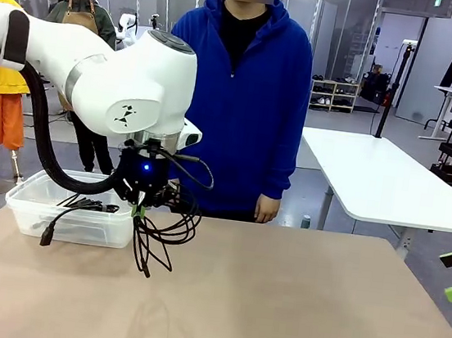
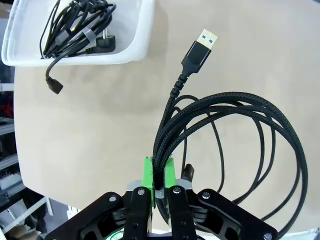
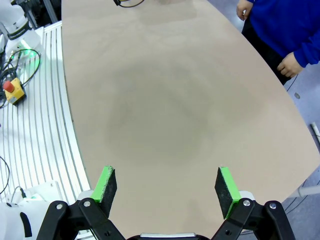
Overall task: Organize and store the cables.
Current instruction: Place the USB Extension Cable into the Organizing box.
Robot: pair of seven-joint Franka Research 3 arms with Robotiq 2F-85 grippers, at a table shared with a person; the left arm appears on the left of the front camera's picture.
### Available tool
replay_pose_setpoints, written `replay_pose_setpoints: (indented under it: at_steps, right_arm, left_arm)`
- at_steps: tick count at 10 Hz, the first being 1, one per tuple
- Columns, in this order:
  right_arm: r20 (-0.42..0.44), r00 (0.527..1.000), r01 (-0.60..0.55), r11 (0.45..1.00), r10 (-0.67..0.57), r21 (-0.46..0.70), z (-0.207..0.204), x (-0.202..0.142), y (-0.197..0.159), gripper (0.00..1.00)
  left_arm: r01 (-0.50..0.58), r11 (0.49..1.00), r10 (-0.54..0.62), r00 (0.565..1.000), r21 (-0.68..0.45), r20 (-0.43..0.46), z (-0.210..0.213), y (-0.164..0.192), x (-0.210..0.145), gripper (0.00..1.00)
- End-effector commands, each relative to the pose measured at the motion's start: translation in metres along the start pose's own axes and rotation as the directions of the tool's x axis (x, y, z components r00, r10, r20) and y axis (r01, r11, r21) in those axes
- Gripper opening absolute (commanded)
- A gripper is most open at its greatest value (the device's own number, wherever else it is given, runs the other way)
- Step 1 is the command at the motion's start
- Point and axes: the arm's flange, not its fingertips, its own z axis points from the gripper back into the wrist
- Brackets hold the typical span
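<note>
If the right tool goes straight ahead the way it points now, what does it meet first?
Probably just the bare beige tabletop. The open right tool points at it, with nothing lying between; depth is uncertain.

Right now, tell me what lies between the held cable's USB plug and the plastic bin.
Bare tabletop separates the USB plug from the bin, seen in the left wrist view.

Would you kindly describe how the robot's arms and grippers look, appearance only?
The left arm is glossy white with rounded joints, a small black emblem and a thick black hose. The left gripper is black with green pads and a blue light. The right gripper matches: black, green pads.
</note>
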Motion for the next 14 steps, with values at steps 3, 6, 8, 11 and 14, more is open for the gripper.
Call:
replay_pose_setpoints:
  at_steps: [3,6,8,11,14]
  right_arm:
    - [0.011,1.000,0.004,1.000,-0.004,0.000,0.000,0.001,0.001,1.00]
    - [0.011,1.000,0.004,1.000,-0.004,0.000,0.000,0.001,0.001,1.00]
    - [0.011,1.000,0.004,1.000,-0.004,0.000,0.000,0.001,0.001,1.00]
    - [0.011,1.000,0.004,1.000,-0.004,0.000,0.000,0.001,0.001,1.00]
    - [0.011,1.000,0.004,1.000,-0.004,0.000,0.000,0.001,0.001,1.00]
  left_arm:
    - [0.012,1.000,-0.012,1.000,-0.007,0.005,0.016,-0.001,0.016,0.10]
    - [0.168,0.974,-0.150,0.981,-0.153,0.122,0.054,0.096,0.081,0.10]
    - [0.181,0.963,-0.152,0.976,-0.200,0.153,0.024,0.161,0.116,0.10]
    - [0.041,0.958,-0.012,0.994,-0.283,0.105,-0.009,0.227,0.155,0.10]
    - [-0.154,0.962,0.154,0.988,-0.225,-0.020,-0.089,0.237,0.190,0.10]
